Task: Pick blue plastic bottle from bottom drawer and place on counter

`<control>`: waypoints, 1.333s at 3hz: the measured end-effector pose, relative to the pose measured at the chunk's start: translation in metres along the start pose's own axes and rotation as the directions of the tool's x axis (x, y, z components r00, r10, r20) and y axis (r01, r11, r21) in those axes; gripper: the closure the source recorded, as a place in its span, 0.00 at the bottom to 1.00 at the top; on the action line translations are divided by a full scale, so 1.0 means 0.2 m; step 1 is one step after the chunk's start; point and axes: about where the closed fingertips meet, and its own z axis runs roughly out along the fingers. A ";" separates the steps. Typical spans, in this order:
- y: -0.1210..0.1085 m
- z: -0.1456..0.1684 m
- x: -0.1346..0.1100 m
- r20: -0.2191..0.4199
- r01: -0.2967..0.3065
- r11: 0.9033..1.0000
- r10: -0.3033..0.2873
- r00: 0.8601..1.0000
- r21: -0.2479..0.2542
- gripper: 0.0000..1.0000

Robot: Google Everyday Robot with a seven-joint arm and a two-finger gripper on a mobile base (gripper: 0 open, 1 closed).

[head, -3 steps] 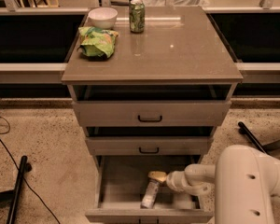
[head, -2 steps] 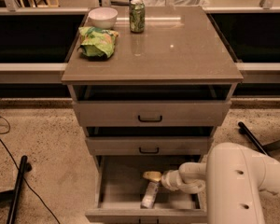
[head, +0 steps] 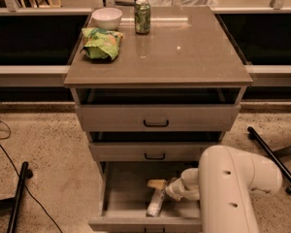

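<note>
as viewed from above and in front: listed left to right.
black cable (head: 0,144): on the speckled floor at far left, curving down toward the lower edge.
black stand leg (head: 18,198): flat on the floor, left of the cabinet and well apart from it.
white bowl (head: 106,18): upright at the rear left of the counter.
green snack bag (head: 102,42): crumpled, just in front of the bowl, near the left edge of the counter.
green soda can (head: 142,16): upright at the rear of the counter, right of the bowl and apart from it.
counter (head: 184,52): glossy grey-brown top of the drawer cabinet, overhanging its sides.
top drawer (head: 116,116): shallow, black handle, directly under the counter.
middle drawer (head: 116,152): shallow, black handle, below the top drawer.
bottom drawer (head: 126,188): drawn out toward the camera, grey interior exposed.
blue plastic bottle (head: 155,205): lying on its side on the floor of the bottom drawer, about mid-width, long axis running front to back with a slight slant.
gripper (head: 157,184): inside the bottom drawer, entering from the right, tan tip at the rear end of the bottle; open, not gripping; contact not discernible.
white arm (head: 233,188): bulky, at lower right, hiding the right part of the bottom drawer.
black strut (head: 274,157): slanting across the floor at far right.
</note>
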 end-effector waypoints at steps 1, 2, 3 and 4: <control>-0.05 0.03 0.02 -0.008 -0.034 0.999 0.034 0.999 0.023 0.00; -0.07 0.05 0.03 -0.015 -0.053 0.998 0.054 0.998 0.032 0.00; -0.08 0.05 0.03 -0.015 -0.054 0.998 0.054 0.998 0.032 0.18; -0.08 0.06 0.03 -0.027 -0.054 0.998 0.055 0.998 0.038 0.40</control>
